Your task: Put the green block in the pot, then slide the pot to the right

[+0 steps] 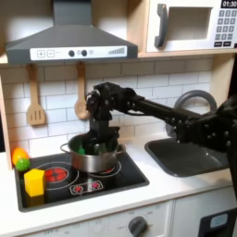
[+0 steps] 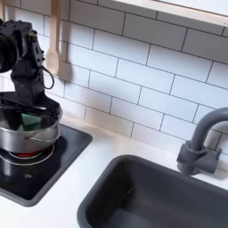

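Gripper (image 1: 97, 142) reaches down into pot (image 1: 95, 159) on stove; green block (image 2: 31, 120) directly beneath fingertips, inside rim; jaw wide open; hold can't be judged.

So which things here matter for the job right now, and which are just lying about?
In the job:
- pot, on the stove
- green block, inside the pot
- gripper, down in the pot

Lying about:
- yellow block
- small green ball
- wooden spatula and wooden spoon on the wall
- sink and faucet
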